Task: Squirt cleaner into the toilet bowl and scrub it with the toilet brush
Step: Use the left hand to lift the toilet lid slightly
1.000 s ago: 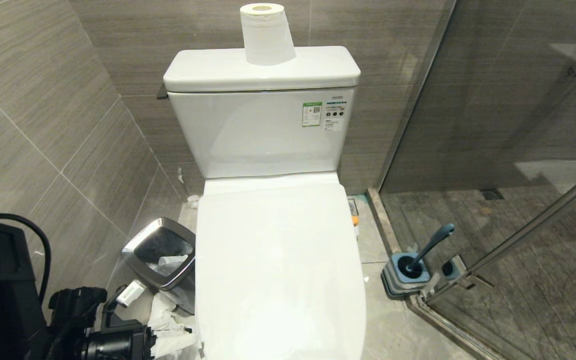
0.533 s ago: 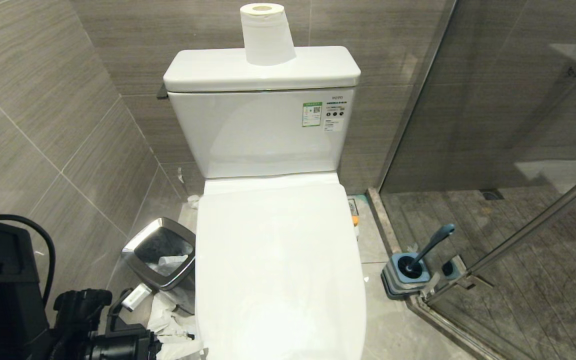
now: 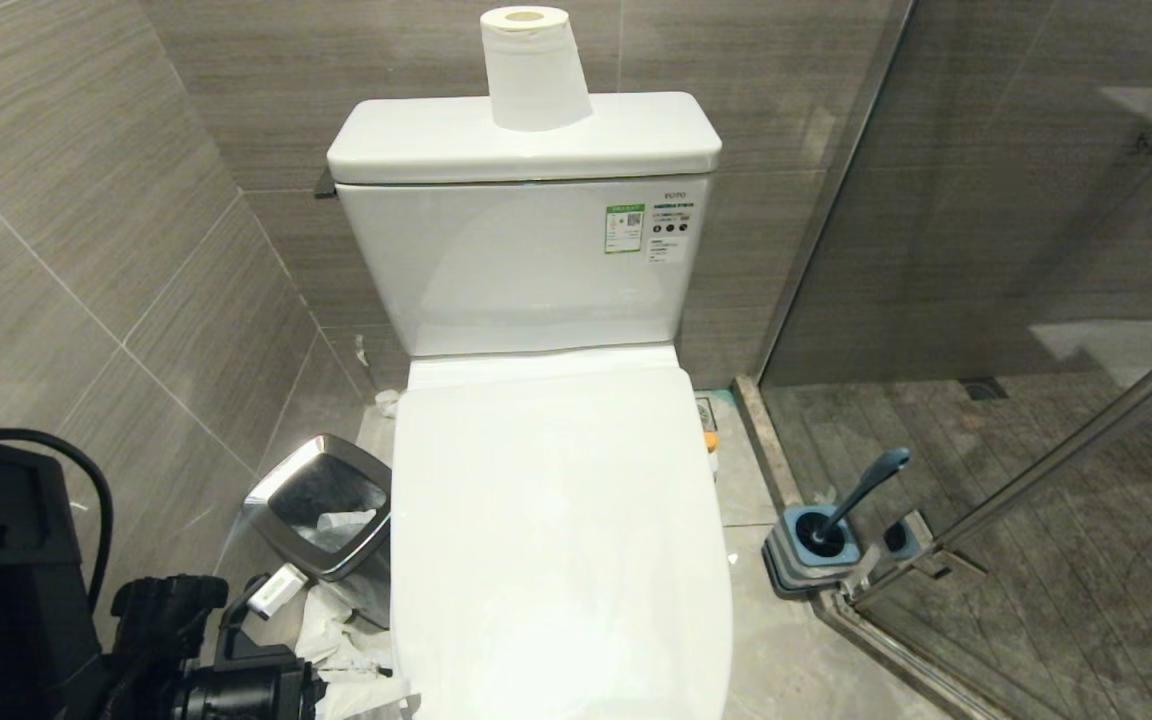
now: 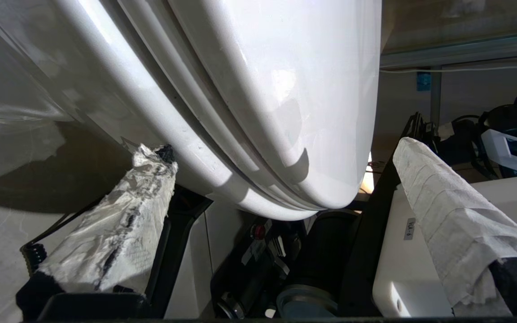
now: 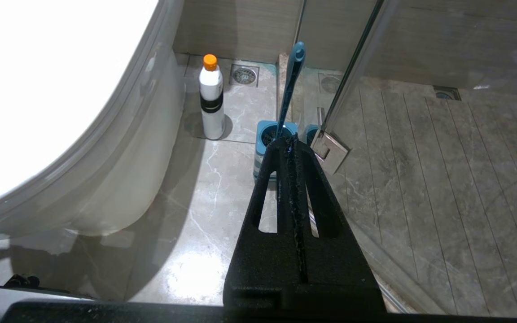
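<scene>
Progress: nothing of the task proper looked done. The toilet (image 3: 556, 520) had its lid down flat over the seat, so the bowl was covered and out of sight; no blue cleaner showed on any white surface. My judgement: the lid had to come up before any squirting or scrubbing.

Left hand (image 4: 258, 179): low at the toilet's 7 o'clock as I faced the tank, at the front edge of the lid. Its two paper-wrapped fingers (image 4: 119, 224) stood wide apart, holding nothing, spread either side of the lid's front curve. One finger lay close to the rim's underside; contact not certain. Judged to be lining up to lift the lid.

Right hand (image 5: 292, 148): parked, fingers pressed together, empty, pointing toward the brush.

Toilet brush (image 3: 861, 495): untouched in its square holder (image 3: 806, 555) on the floor at the toilet's 3 o'clock, by the glass shower door (image 3: 1036, 300). Handle leaning.

Cleaner bottle (image 5: 211, 98): white, orange cap, dark band, upright on the floor beside the toilet's base, cap on.

Other: steel-rimmed bin (image 3: 321, 510) at 8 o'clock, crumpled paper beside it; paper roll (image 3: 531, 70) on the tank.

Writing: tank front bore a small "TOTO" mark above a green-edged sticker (image 3: 624, 228) with a square code. Its finer print, and the bottle's band, unreadable.
</scene>
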Motion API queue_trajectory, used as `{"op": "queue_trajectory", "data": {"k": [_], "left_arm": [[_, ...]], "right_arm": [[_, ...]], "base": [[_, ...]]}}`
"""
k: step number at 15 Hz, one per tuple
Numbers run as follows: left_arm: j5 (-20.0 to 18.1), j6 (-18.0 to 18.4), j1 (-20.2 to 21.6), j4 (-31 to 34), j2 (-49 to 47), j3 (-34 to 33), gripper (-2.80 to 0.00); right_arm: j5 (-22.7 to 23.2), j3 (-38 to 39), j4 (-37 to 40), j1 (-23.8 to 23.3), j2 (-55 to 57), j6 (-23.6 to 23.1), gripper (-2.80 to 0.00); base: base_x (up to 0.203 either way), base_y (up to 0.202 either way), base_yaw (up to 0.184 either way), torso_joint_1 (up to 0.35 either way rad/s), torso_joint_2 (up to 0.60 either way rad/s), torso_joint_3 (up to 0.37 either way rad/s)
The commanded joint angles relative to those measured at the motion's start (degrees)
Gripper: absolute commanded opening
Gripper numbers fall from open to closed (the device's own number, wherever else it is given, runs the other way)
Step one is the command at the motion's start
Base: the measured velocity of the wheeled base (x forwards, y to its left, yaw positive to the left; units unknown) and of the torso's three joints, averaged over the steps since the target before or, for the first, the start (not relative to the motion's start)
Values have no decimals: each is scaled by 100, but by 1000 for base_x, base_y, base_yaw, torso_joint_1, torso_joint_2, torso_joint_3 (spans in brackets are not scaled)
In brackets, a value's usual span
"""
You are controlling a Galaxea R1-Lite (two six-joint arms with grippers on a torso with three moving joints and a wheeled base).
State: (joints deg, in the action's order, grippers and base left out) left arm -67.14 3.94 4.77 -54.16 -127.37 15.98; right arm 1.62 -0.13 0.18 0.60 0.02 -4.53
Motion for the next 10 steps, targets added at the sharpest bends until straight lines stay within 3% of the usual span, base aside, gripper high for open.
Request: {"op": "queue_trajectory", "data": {"k": [1, 10], "left_arm": [[-56, 2, -2, -31, 10, -7, 0], [-89, -218, 156, -42, 28, 89, 0]], "right_arm": [[5, 3, -1, 2, 6, -4, -280], [5, 5, -1, 2, 6, -4, -280]], "base": [[0, 0, 0, 0, 0, 0], [0, 0, 0, 0, 0, 0]]}}
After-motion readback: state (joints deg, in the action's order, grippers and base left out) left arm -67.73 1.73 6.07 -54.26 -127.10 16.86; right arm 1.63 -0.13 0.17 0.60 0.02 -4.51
